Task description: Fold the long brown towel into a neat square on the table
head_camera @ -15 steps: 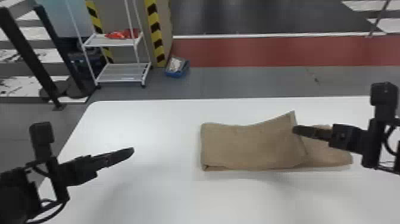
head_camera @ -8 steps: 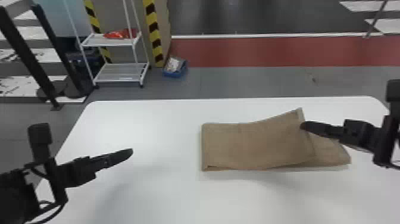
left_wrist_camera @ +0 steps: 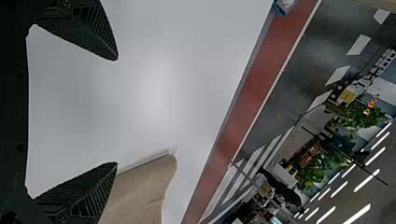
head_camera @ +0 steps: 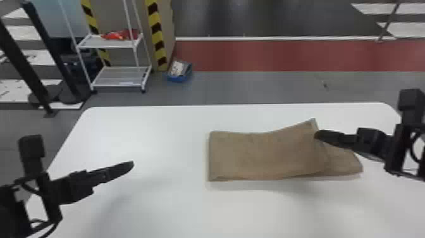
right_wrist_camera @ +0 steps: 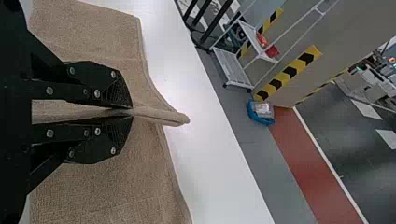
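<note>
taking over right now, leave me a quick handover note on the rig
Left hand: open, empty, above the table, left of the towel.
Right hand: shut on a raised fold of towel at its far edge.
Done: towel partly folded, a layer jutting out at right.
Left to do: probably finish this fold, then square and flatten it.

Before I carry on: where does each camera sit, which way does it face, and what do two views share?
Head view: on the head, looking forward and down at the table and towel; both arms, left claw and right claw, show.
Left wrist view: on that wrist, looking past its open claw toward the red strip.
Right wrist view: on that wrist, looking past its claw, shut on the towel, toward the rack.
Head and right wrist share that rack.
</note>
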`<state>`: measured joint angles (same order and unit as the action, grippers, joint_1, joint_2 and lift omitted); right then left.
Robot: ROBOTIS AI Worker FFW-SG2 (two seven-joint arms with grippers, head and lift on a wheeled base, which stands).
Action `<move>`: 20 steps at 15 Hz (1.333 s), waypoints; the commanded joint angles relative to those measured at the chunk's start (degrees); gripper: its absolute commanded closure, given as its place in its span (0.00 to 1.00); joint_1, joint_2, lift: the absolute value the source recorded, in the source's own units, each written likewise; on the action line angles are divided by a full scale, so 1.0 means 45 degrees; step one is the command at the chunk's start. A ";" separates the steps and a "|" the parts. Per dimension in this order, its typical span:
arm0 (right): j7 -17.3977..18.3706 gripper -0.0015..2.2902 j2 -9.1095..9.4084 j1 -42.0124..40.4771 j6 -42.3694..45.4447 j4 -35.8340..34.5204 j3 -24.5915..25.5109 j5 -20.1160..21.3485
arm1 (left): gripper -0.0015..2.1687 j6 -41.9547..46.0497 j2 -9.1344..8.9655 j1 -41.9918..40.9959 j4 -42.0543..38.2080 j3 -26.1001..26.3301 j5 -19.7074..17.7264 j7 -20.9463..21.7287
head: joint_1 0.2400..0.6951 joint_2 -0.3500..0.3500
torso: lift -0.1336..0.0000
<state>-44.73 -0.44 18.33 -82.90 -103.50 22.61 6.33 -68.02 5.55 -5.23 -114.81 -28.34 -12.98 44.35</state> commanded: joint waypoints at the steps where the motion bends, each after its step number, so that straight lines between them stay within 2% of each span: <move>1: -0.0059 0.43 0.0109 0.0009 -0.0047 -0.0144 0.0151 -0.0294 | 0.04 0.0164 0.0037 -0.0011 0.0024 -0.0031 0.0014 -0.0070 | 1.00 0.56 | 0.07; 2: -0.0059 0.43 0.0109 0.0145 -0.0242 -0.0359 0.0405 -0.0528 | 0.04 0.0164 0.0037 -0.0011 0.0024 -0.0031 0.0014 -0.0070 | 1.00 0.56 | 0.07; 5: -0.0059 0.43 0.0109 0.0204 0.0266 0.0305 0.0424 0.0136 | 0.04 0.0281 -0.0002 0.0028 0.0083 0.0067 0.0014 -0.0090 | 1.00 0.55 | 0.07; 6: -0.0059 0.43 0.0109 0.0321 0.0149 0.0345 0.0620 -0.0216 | 0.04 0.0281 -0.0002 0.0048 0.0102 0.0067 0.0014 -0.0129 | 1.00 0.55 | 0.07; 8: -0.0040 0.43 0.0109 0.0360 0.0500 0.0872 0.0600 0.0097 | 0.04 0.0320 -0.0002 0.0067 0.0180 0.0067 0.0014 -0.0129 | 1.00 0.54 | 0.07; 9: -0.0059 0.43 0.0109 0.0302 0.0500 0.0794 0.0854 -0.0294 | 0.04 0.0320 0.0017 0.0087 0.0219 0.0067 0.0034 -0.0129 | 1.00 0.54 | 0.07; 10: -0.0040 0.43 0.0109 0.0380 -0.0086 0.0481 0.1147 -0.1212 | 0.04 0.0320 0.0037 0.0107 0.0258 0.0047 0.0053 -0.0168 | 1.00 0.53 | 0.07; 11: -0.0020 0.43 0.0109 0.0380 -0.0125 0.0403 0.1147 -0.1075 | 0.04 0.0320 0.0056 0.0107 0.0278 0.0047 0.0053 -0.0188 | 1.00 0.53 | 0.07; 12: 0.0019 0.43 0.0109 0.0360 0.0110 0.0481 0.0913 -0.0489 | 0.04 0.0359 0.0017 0.0087 0.0297 0.0047 0.0053 -0.0129 | 1.00 0.54 | 0.07; 13: -0.0020 0.43 0.0109 0.0321 0.0383 0.0481 0.1049 -0.0528 | 0.04 0.0398 0.0017 0.0087 0.0336 0.0047 0.0053 -0.0149 | 1.00 0.54 | 0.07; 14: -0.0040 0.43 0.0109 0.0497 -0.0047 0.0462 0.1342 -0.1056 | 0.04 0.0437 0.0017 0.0087 0.0356 0.0067 0.0053 -0.0207 | 1.00 0.54 | 0.07; 16: -0.0040 0.43 0.0109 0.0458 0.0344 0.0755 0.1303 -0.0274 | 0.04 0.0437 -0.0002 0.0087 0.0376 0.0047 0.0014 -0.0129 | 1.00 0.53 | 0.07; 17: -0.0040 0.43 0.0109 0.0399 0.0657 0.0852 0.1362 -0.0196 | 0.04 0.0476 -0.0002 0.0087 0.0376 0.0067 0.0014 -0.0188 | 1.00 0.53 | 0.07; 18: -0.0079 0.43 0.0109 0.0575 -0.0203 0.0540 0.1753 -0.0997 | 0.04 0.0593 0.0017 0.0107 0.0376 0.0067 0.0014 -0.0207 | 1.00 0.52 | 0.07; 19: -0.0079 0.43 0.0109 0.0692 -0.0632 0.0052 0.2143 -0.1251 | 0.04 0.0593 0.0056 0.0087 0.0376 0.0027 0.0014 -0.0207 | 1.00 0.52 | 0.07; 20: -0.0020 0.43 0.0109 0.0712 -0.0672 0.0188 0.2260 -0.1114 | 0.04 0.0632 0.0037 0.0087 0.0376 0.0008 0.0014 -0.0207 | 1.00 0.51 | 0.07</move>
<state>-45.04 -0.44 21.15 -84.47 -102.03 31.28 1.79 -65.46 5.68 -4.83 -113.11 -28.14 -12.92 43.42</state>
